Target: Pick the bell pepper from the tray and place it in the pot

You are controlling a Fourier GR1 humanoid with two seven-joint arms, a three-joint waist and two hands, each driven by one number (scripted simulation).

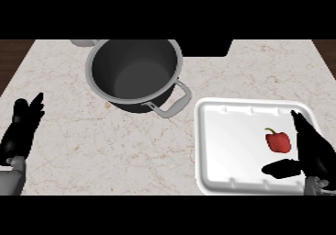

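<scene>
One marble counter (116, 151) filled the view, and on it stood one grey pot (133, 73) toward the far edge, with one handle showing at its near right and another partly hidden at the far left, its inside holding nothing. One white tray (228, 176) lay to the near right, apart from the pot, with a strip of bare counter between them. Two black hands showed. The right hand (313, 151) lay over the tray's right side, fingers straight and pointing away, thumb spread out to the left (holding nothing). The left hand (20, 131) rested by the counter's left edge, fingers straight and together. One red bell pepper (277, 141) lay on the tray, just left of the right hand's fingers and beyond its thumb, apart from both. Wide open counter lay between the hands.
</scene>
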